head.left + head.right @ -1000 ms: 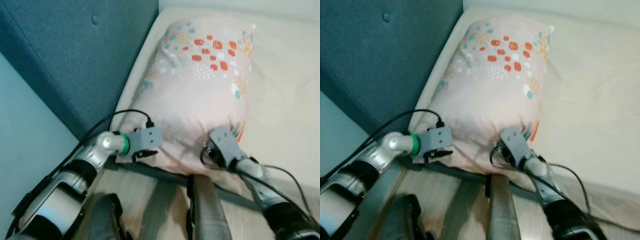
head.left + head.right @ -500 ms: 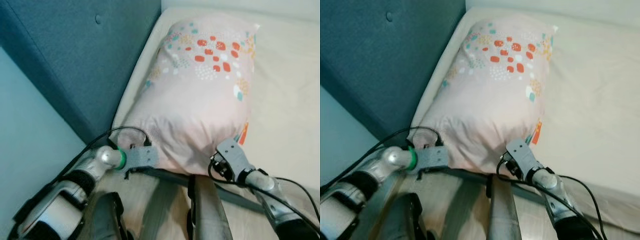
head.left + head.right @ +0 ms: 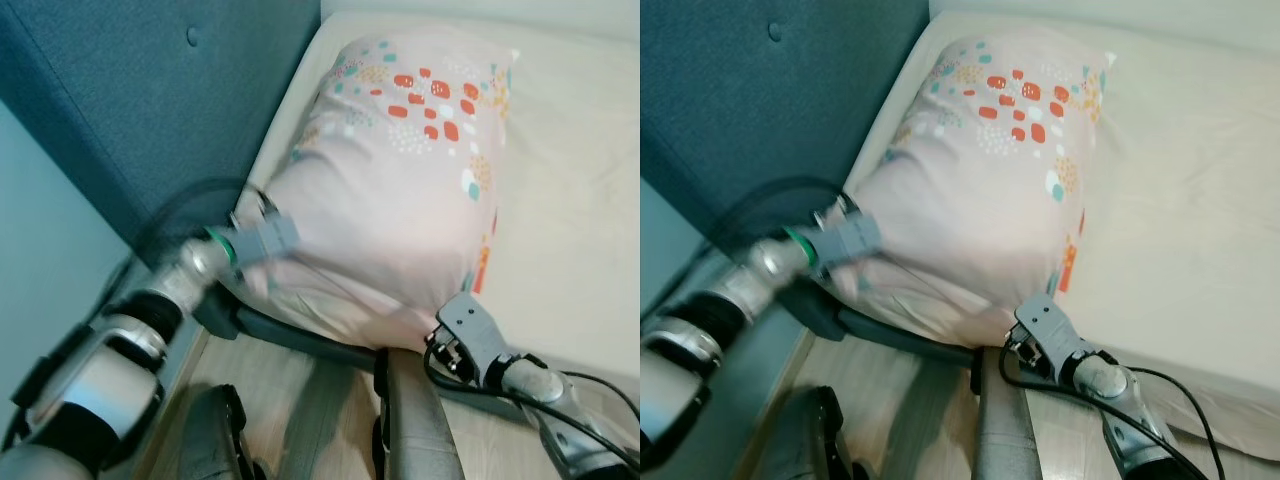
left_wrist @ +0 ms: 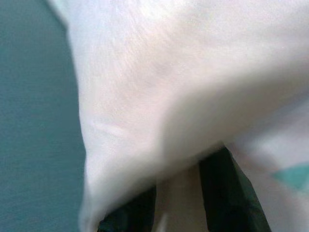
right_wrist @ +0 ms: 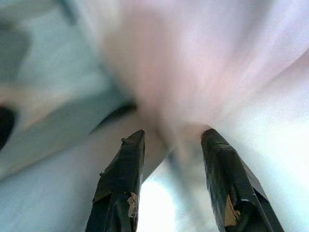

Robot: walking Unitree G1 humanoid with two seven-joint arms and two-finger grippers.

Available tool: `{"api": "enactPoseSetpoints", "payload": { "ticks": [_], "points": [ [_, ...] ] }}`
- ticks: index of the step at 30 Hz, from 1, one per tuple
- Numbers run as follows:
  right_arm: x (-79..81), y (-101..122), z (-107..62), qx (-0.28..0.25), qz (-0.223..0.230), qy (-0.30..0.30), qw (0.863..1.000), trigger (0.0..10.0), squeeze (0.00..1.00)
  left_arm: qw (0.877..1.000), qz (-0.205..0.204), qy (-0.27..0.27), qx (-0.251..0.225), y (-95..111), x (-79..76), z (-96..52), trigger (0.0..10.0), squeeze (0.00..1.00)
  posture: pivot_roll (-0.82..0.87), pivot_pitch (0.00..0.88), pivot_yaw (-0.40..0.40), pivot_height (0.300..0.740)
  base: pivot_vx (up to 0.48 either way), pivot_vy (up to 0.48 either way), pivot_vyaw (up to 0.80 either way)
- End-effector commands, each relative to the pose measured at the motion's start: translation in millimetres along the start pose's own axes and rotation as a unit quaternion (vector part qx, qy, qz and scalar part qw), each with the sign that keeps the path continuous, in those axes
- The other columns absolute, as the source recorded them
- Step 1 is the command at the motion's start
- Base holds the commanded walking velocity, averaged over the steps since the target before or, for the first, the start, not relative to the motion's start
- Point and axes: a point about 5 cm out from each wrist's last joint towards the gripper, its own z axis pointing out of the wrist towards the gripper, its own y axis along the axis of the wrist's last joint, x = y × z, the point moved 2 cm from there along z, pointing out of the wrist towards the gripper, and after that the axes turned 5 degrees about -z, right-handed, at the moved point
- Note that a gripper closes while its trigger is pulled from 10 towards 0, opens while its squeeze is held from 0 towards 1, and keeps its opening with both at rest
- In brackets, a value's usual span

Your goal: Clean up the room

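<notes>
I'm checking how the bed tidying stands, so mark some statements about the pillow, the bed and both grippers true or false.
1. The pillow lies on the bed next to the blue headboard. True.
2. The pillow is plain white. False: it is pale pink with orange, teal and white specks.
3. The left gripper is pressed against the pillow's near corner. True.
4. The right gripper is shut on the pillow. False: its fingers stand apart, just off the pillow's edge.
5. A blanket covers the pillow. False: the pillow lies uncovered.
</notes>
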Motion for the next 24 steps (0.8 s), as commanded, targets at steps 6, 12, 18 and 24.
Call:
{"api": "enactPoseSetpoints", "payload": {
  "ticks": [6,12,18,24],
  "points": [
    [-41.1,19.9,-0.6,-0.04,0.06,-0.13,0.989,10.0,0.0,0.999,0.036,-0.03,0.018,-16.7,-13.8,-4.3,10.0,0.0,-0.12,0.105,0.117,0.555,0.0,0.0,0.0],
    [-67.1,30.5,-12.3,-0.069,0.085,-0.171,0.979,10.0,0.0,0.974,0.061,-0.216,-0.023,-23.1,-67.5,-24.0,10.0,0.0,-0.12,0.102,0.109,0.555,0.0,0.0,0.0],
    [-85.9,30.0,-20.2,-0.07,0.089,-0.216,0.97,10.0,0.0,0.95,0.078,-0.296,-0.054,-29.3,-90.9,-44.8,10.0,0.0,-0.12,0.099,0.104,0.555,0.0,0.0,0.0],
    [-101.2,55.0,-38.9,-0.162,0.114,-0.247,0.949,10.0,0.0,0.963,0.003,-0.245,-0.112,-6.0,-67.3,-45.8,10.0,0.0,-0.12,0.092,0.093,0.555,0.0,0.0,0.0]
  ]
}}
